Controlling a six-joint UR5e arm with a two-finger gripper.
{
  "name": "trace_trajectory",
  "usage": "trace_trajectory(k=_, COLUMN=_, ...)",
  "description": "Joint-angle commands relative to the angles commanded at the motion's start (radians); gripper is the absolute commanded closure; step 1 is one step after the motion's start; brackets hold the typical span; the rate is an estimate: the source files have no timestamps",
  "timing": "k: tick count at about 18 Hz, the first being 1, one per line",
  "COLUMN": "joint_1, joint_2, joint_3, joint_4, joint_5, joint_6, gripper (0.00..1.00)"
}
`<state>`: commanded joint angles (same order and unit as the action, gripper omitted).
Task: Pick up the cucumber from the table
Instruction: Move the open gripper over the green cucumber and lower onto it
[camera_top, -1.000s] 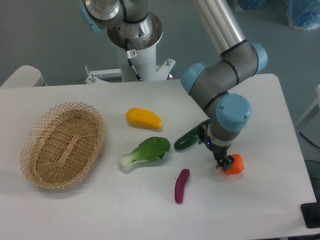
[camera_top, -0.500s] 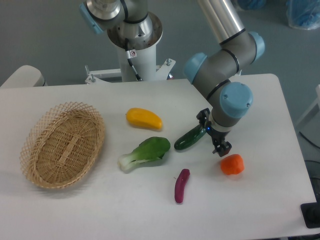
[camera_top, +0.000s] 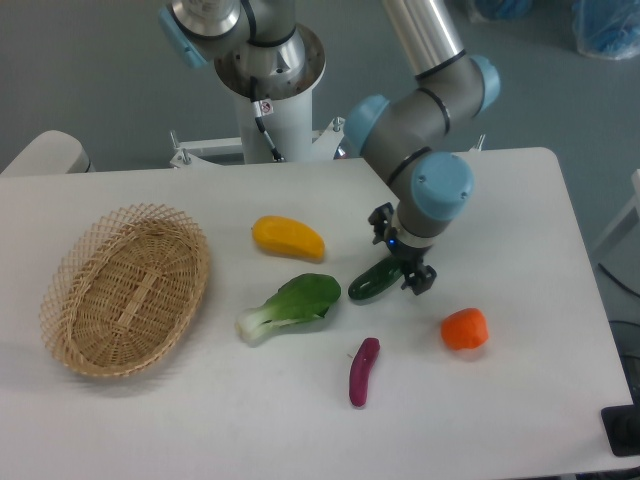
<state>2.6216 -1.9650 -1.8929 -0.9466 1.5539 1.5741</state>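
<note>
We see the gripper spread open, one finger either side of the cucumber's upper end, which lies on the table beside the bok choy, apparently lined up to pinch across its width.

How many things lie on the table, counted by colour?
Green: 2, cucumber and bok choy
Yellow: 1, mango-like fruit
Purple: 1, eggplant
Orange: 1, round item
Tan: 1, basket
Total: 6
</note>
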Motion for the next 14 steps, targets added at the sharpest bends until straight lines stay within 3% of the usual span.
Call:
trace_trajectory(k=2, joint_1=-0.002, joint_2=0.002, joint_3=0.000, joint_4=0.006, joint_5=-0.002, joint_6=-0.006, gripper=0.00)
trace_trajectory(k=3, joint_1=-0.002, joint_2=0.000, joint_3=0.000, joint_4=0.008, joint_5=-0.002, joint_6=-0.006, gripper=0.05)
trace_trajectory(k=4, joint_1=-0.002, joint_2=0.000, joint_3=0.000, joint_4=0.011, joint_5=0.000, joint_6=-0.006, gripper=0.13)
trace_trajectory(k=7, joint_1=-0.003, joint_2=0.000, joint_3=0.001, joint_4=0.015, joint_5=0.002, joint_6=-0.005, gripper=0.51)
trace_trajectory(k=10, joint_1=-0.003, joint_2=-0.003, joint_3=0.008, joint_4=0.028, joint_5=0.002, joint_6=-0.005, gripper=0.73)
trace_trajectory(k=14, joint_1=-0.003, joint_2=-0.003, joint_3=0.015, joint_4=0.028, joint_5=0.003, joint_6=0.007, gripper=0.78)
